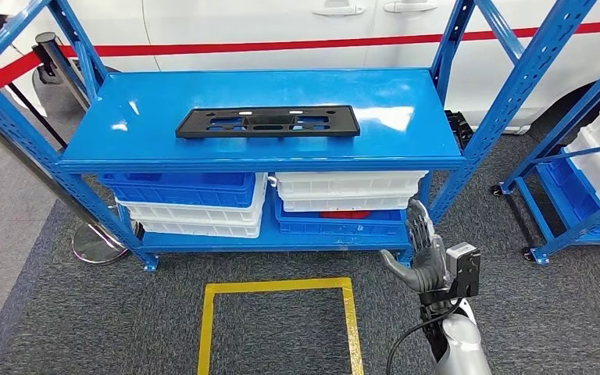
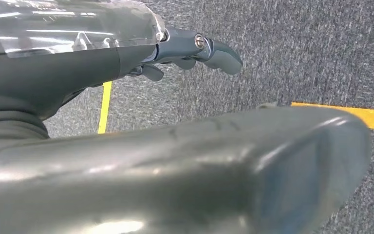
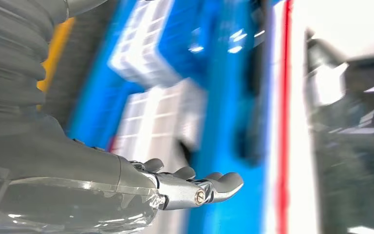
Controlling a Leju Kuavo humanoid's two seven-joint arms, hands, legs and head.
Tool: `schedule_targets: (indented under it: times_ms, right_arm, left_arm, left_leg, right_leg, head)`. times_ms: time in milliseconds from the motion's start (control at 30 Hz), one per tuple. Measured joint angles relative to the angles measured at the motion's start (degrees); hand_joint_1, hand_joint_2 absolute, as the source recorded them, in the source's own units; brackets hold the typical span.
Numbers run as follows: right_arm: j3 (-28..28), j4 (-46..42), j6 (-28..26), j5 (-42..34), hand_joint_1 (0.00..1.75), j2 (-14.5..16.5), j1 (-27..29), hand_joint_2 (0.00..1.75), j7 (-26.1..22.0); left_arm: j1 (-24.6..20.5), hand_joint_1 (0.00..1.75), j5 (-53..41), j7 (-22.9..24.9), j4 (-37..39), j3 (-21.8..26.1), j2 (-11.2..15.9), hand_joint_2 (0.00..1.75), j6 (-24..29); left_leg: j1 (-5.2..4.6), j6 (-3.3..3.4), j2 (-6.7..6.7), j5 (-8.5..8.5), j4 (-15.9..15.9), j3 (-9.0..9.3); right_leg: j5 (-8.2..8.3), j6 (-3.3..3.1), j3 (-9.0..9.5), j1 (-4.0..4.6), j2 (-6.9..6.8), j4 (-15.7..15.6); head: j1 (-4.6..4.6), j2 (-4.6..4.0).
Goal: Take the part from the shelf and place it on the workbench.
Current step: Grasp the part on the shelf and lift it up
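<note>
Part flat on shelf | thin, stiff, looks light: take a long edge | right hand spread, empty | left hand open, empty

Environment: automotive workshop or assembly area. Indicators: blue steel shelf rack at 12 o'clock, stacked blue and white parts bins on its lower level; white car body with red stripe behind it; second rack at 3 o'clock; yellow floor marking on grey carpet at 6 o'clock.
</note>
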Motion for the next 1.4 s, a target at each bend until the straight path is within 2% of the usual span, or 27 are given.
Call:
schedule_targets:
  times_ms: [33,67,167,233,300,333,367,400,433,500,533,667,733,800,833,867,900,967,1000,1033,1067,1167,1233,1300,1333,1367,1400]
  right_arm:
    - [1.02,-1.90,0.12,-0.22,0.00,0.03,-0.08,0.44,-0.43]
    - [2.01,-3.82,0.18,-0.43,0.00,0.07,-0.16,0.44,-0.83]
    - [4.74,-9.52,0.42,-1.13,0.00,0.24,-0.47,1.75,-2.14]
    - [6.61,-12.94,0.59,-1.63,0.00,0.27,-0.66,1.75,-2.98]
    - [8.65,-16.16,0.62,-2.22,0.00,0.28,-0.69,1.75,-3.81]
    - [9.70,-17.74,0.57,-2.57,0.00,0.28,-0.64,1.75,-4.24]
    - [10.78,-19.43,0.45,-2.95,0.00,0.28,-0.62,1.75,-4.71]
    - [11.79,-21.05,0.31,-3.30,0.00,0.29,-0.66,1.75,-5.14]
    - [12.84,-22.80,0.16,-3.71,0.00,0.30,-0.75,1.75,-5.61]
    - [14.95,-26.18,-0.04,-4.53,0.00,0.40,-1.05,1.75,-6.53]
    - [16.13,-27.92,-0.10,-4.99,0.00,0.49,-1.17,1.75,-7.00]
    - [20.91,-34.65,-0.29,-6.93,0.00,1.08,-1.55,1.75,-8.85]
    - [23.01,-37.54,-0.58,-7.86,0.00,1.56,-1.86,0.87,-9.73]
    - [24.90,-39.72,-1.04,-8.66,0.00,1.92,-2.09,0.00,-10.56]
    - [25.74,-40.46,-1.23,-8.95,0.00,2.01,-2.15,0.00,-10.91]
    - [26.48,-41.01,-1.38,-9.14,0.00,2.04,-2.19,0.00,-11.16]
    - [27.08,-41.42,-1.52,-9.24,0.00,2.05,-2.25,0.00,-11.31]
    - [28.00,-42.05,-1.80,-9.29,0.00,2.12,-2.42,0.00,-11.41]
    - [28.33,-42.30,-1.87,-9.30,0.00,2.17,-2.55,0.00,-11.42]
    - [28.63,-42.50,-1.89,-9.35,0.00,2.24,-2.67,0.00,-11.43]
    - [28.87,-42.61,-1.90,-9.45,0.00,2.29,-2.79,0.00,-11.43]
    - [29.48,-42.71,-2.06,-10.01,0.00,2.36,-3.22,0.00,-11.43]
    - [29.75,-42.74,-2.32,-10.49,0.00,2.36,-3.61,0.00,-11.42]
    - [29.87,-42.67,-2.68,-10.91,0.00,2.36,-3.80,0.00,-11.30]
    - [29.91,-42.57,-2.90,-11.12,0.00,2.36,-3.81,0.00,-11.13]
    - [29.94,-42.43,-3.08,-11.37,0.00,2.36,-3.83,0.00,-10.91]
    - [29.95,-42.30,-3.22,-11.61,0.00,2.36,-3.87,0.00,-10.67]
  left_arm:
    - [-0.13,0.00,-0.49,-0.04,0.08,0.50,-0.04,0.00,0.05]
    - [-0.27,0.00,-1.00,-0.08,0.17,0.99,-0.08,0.00,0.09]
    - [-0.71,0.00,-2.50,-0.26,0.43,2.40,-0.45,0.00,0.17]
    - [-1.00,0.00,-3.49,-0.41,0.61,3.31,-0.73,0.00,0.22]
    - [-1.27,0.00,-4.58,-0.50,0.85,4.28,-0.90,0.00,0.33]
    - [-1.38,0.00,-5.13,-0.51,0.98,4.78,-1.01,0.00,0.41]
    - [-1.47,0.00,-5.71,-0.53,1.11,5.27,-1.13,0.00,0.51]
    - [-1.54,0.00,-6.26,-0.55,1.24,5.73,-1.27,0.00,0.58]
    - [-1.62,0.00,-6.84,-0.56,1.37,6.20,-1.43,0.00,0.67]
    - [-1.83,0.00,-7.99,-0.59,1.63,7.11,-1.66,0.00,0.81]
    - [-1.99,0.00,-8.58,-0.60,1.74,7.61,-1.72,0.00,0.90]
    - [-2.57,0.00,-10.83,-0.61,2.20,9.60,-1.84,0.00,1.02]
    - [-2.82,0.00,-11.87,-0.62,2.39,10.52,-1.91,0.00,0.98]
    - [-2.96,0.00,-12.89,-0.66,2.62,11.37,-2.04,0.00,0.89]
    - [-2.98,0.00,-13.29,-0.66,2.73,11.74,-2.10,0.00,0.86]
    - [-2.98,0.00,-13.59,-0.64,2.82,12.07,-2.14,0.00,0.88]
    - [-3.00,0.00,-13.79,-0.60,2.87,12.32,-2.15,0.00,0.92]
    - [-3.09,0.00,-14.05,-0.55,2.90,12.65,-2.16,0.00,1.02]
    - [-3.19,0.00,-14.13,-0.53,2.92,12.78,-2.16,0.00,1.04]
    - [-3.28,0.00,-14.18,-0.47,2.95,12.92,-2.18,0.00,1.05]
    - [-3.35,0.00,-14.20,-0.27,2.98,13.05,-2.20,0.00,1.08]
    - [-3.36,0.00,-14.25,0.76,3.13,13.38,-2.29,0.00,1.22]
    - [-3.37,0.00,-14.25,1.26,3.19,13.54,-2.34,0.00,1.38]
    - [-3.34,0.00,-14.25,1.42,3.21,13.61,-2.40,0.00,1.55]
    - [-3.28,0.00,-14.25,1.44,3.21,13.67,-2.43,0.00,1.62]
    - [-3.20,0.00,-14.25,1.44,3.23,13.74,-2.49,0.00,1.68]
    - [-3.13,0.00,-14.25,1.44,3.25,13.81,-2.54,0.00,1.75]
  left_leg:
    - [-0.06,0.17,0.00,0.00,0.07,-0.06]
    - [-0.13,0.36,0.00,0.03,0.10,-0.12]
    - [0.19,1.34,0.16,0.89,-1.25,0.42]
    - [0.55,1.92,0.36,1.52,-2.31,0.85]
    - [0.51,2.09,0.41,1.59,-2.45,0.84]
    - [0.49,2.07,0.39,1.52,-2.39,0.85]
    - [0.49,2.01,0.34,1.42,-2.32,0.92]
    - [0.50,1.91,0.27,1.25,-2.21,1.05]
    - [0.51,1.73,0.19,0.99,-2.03,1.23]
    - [0.37,1.14,0.11,0.37,-1.46,1.26]
    - [0.29,0.78,0.10,0.14,-1.20,1.11]
    - [0.43,-0.63,0.17,-0.64,-0.50,0.66]
    - [0.63,-1.34,0.20,-3.07,3.56,-1.18]
    - [0.85,-1.90,0.21,-6.48,11.44,-5.09]
    - [0.96,-2.07,0.21,-7.34,14.63,-6.83]
    - [1.03,-2.15,0.21,-7.02,15.87,-7.72]
    - [1.07,-2.15,0.22,-5.51,14.68,-7.43]
    - [1.10,-1.91,0.23,-0.89,6.99,-4.28]
    - [0.99,-1.69,0.22,0.65,3.16,-2.62]
    - [0.88,-1.39,0.19,1.47,0.59,-1.55]
    - [0.75,-1.08,0.14,1.51,-0.42,-1.22]
    - [0.74,0.09,0.08,1.79,-0.89,-1.19]
    - [0.91,0.99,0.17,2.08,-1.47,-0.95]
    - [0.70,1.53,0.21,2.00,-1.54,-0.96]
    - [0.56,1.65,0.20,1.93,-1.51,-0.95]
    - [0.41,1.74,0.19,1.84,-1.47,-0.89]
    - [0.29,1.78,0.16,1.74,-1.41,-0.77]
  right_leg:
    - [0.03,0.16,-0.01,-0.07,0.00,-0.04]
    - [0.10,0.35,0.00,-0.14,0.00,-0.14]
    - [-0.31,0.98,-0.17,-0.09,-0.08,0.24]
    - [-2.89,1.09,-2.38,0.04,-0.20,4.73]
    - [-5.97,1.20,-6.42,0.07,-0.23,12.31]
    - [-6.32,1.30,-7.95,0.02,-0.23,14.84]
    - [-5.48,1.35,-8.48,-0.04,-0.25,15.23]
    - [-3.59,1.35,-7.88,-0.12,-0.26,13.29]
    - [-1.02,1.29,-6.42,-0.20,-0.32,9.59]
    - [2.05,0.99,-3.48,-0.16,-0.42,2.66]
    - [2.54,0.76,-2.82,-0.07,-0.43,0.80]
    - [2.35,-0.55,-2.77,0.06,-0.28,-0.15]
    - [2.35,-1.13,-2.55,-0.18,-0.43,-0.42]
    - [2.23,-1.36,-2.51,-0.16,-0.53,-0.41]
    - [2.18,-1.39,-2.48,-0.15,-0.53,-0.39]
    - [2.14,-1.41,-2.42,-0.15,-0.50,-0.37]
    - [2.07,-1.37,-2.29,-0.18,-0.44,-0.36]
    - [1.85,-1.10,-1.88,-0.25,-0.31,-0.36]
    - [1.75,-0.85,-1.78,-0.18,-0.26,-0.29]
    - [1.73,-0.56,-1.79,-0.10,-0.23,-0.28]
    - [1.77,-0.25,-1.87,-0.01,-0.22,-0.31]
    - [1.72,0.73,-1.96,0.03,-0.20,-0.33]
    - [-0.37,1.12,-3.30,0.00,-0.24,2.84]
    - [-3.93,1.24,-6.99,-0.04,-0.28,10.39]
    - [-5.04,1.26,-8.80,-0.04,-0.28,13.86]
    - [-5.13,1.21,-9.88,-0.03,-0.29,15.72]
    - [-4.06,1.07,-9.81,0.01,-0.29,15.24]
  head:
    - [0.00,0.00]
    - [0.00,0.00]
    - [0.03,0.00]
    - [0.10,0.00]
    - [0.15,-0.01]
    - [0.16,-0.01]
    - [0.15,-0.01]
    - [0.16,-0.01]
    - [0.16,-0.01]
    - [0.15,0.00]
    - [0.11,0.00]
    - [0.08,-0.02]
    - [-0.01,-0.01]
    - [-0.07,-0.01]
    - [-0.06,-0.01]
    - [-0.07,-0.01]
    - [-0.07,-0.01]
    - [-0.05,-0.01]
    - [-0.05,0.00]
    - [-0.02,-0.01]
    - [-0.01,0.00]
    - [0.04,0.00]
    - [0.08,-0.01]
    - [0.11,-0.02]
    - [0.11,-0.01]
    - [0.11,-0.01]
    - [0.11,-0.01]
